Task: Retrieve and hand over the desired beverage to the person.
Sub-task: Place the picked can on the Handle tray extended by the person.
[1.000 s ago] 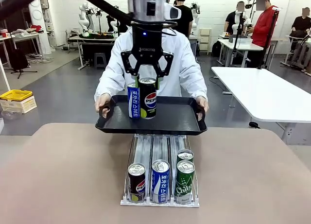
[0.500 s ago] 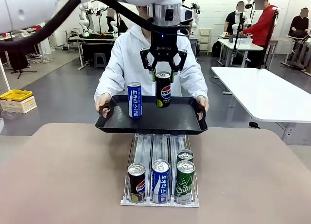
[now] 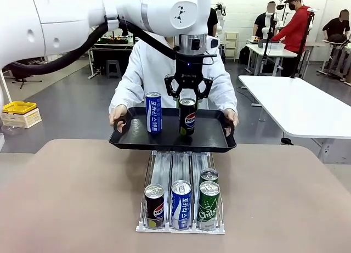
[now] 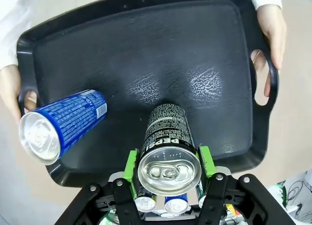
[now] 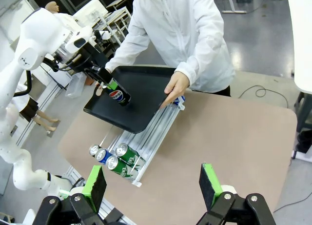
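Over the black tray (image 3: 211, 140) that the person (image 3: 148, 66) holds at the far edge of the table (image 3: 66, 198), the left gripper (image 3: 188, 99) has come down since half a second ago: then the black cola can (image 3: 187, 116) hung clear above the tray floor, and now its base sits on or just above it. A second ago that can was right beside the blue can (image 3: 153, 112); now the two stand apart, the blue one upright to the left where it was. The person's hands (image 3: 117, 117) have stayed on the tray handles.

The left wrist view looks straight down on the cola can's silver lid, with the green pads (image 4: 129, 163) pressed against both sides just under the rim, which the front view half hides behind the black fingers. It also shows the tray's textured floor and the blue can (image 4: 63, 123) off to one side. The front view gives the rack (image 3: 181, 220) below the tray, with a cola can, a blue can and two green cans at its near end.

The left jaws are partly closed, clamped on the cola can. In the right wrist view the right gripper (image 5: 153, 184) hangs high above the table, its jaws spread wide and holding nothing.
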`<state>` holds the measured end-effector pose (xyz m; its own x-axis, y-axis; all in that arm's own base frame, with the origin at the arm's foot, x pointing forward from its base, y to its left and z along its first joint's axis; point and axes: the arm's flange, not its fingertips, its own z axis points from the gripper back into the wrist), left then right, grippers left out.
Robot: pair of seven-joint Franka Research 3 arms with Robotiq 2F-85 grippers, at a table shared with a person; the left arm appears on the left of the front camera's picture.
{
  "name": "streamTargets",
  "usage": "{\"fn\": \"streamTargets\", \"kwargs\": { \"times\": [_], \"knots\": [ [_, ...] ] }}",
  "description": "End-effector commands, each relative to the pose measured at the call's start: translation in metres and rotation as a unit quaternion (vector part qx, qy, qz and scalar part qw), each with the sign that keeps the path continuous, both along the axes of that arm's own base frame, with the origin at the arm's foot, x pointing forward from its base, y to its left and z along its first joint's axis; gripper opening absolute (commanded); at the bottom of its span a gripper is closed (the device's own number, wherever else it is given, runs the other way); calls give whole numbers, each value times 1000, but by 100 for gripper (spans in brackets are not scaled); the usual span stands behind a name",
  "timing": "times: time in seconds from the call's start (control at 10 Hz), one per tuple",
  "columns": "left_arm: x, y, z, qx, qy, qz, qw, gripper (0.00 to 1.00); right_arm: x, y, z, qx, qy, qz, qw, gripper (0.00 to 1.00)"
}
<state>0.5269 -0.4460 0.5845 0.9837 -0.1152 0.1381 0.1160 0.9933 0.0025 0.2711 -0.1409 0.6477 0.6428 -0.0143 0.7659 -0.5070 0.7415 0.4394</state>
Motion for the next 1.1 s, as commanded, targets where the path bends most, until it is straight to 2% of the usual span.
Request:
{"fn": "streamTargets", "kwargs": {
  "times": [0.0,0.4,0.5,0.6,1.0],
  "knots": [
    [6,-12,8,7,-5,2,1000,58,3,1,0,13,-10,10,1000,100],
    [9,-13,5,0,13,4,1000,58,3,1,0,13,-10,10,1000,100],
    [10,-12,5,-1,17,4,1000,69,3,1,0,13,-10,10,1000,100],
    [10,-12,4,-2,18,3,1000,100,3,1,0,13,-10,10,1000,100],
    [10,-11,5,-2,21,1,1000,100,3,1,0,13,-10,10,1000,100]
  ]
}}
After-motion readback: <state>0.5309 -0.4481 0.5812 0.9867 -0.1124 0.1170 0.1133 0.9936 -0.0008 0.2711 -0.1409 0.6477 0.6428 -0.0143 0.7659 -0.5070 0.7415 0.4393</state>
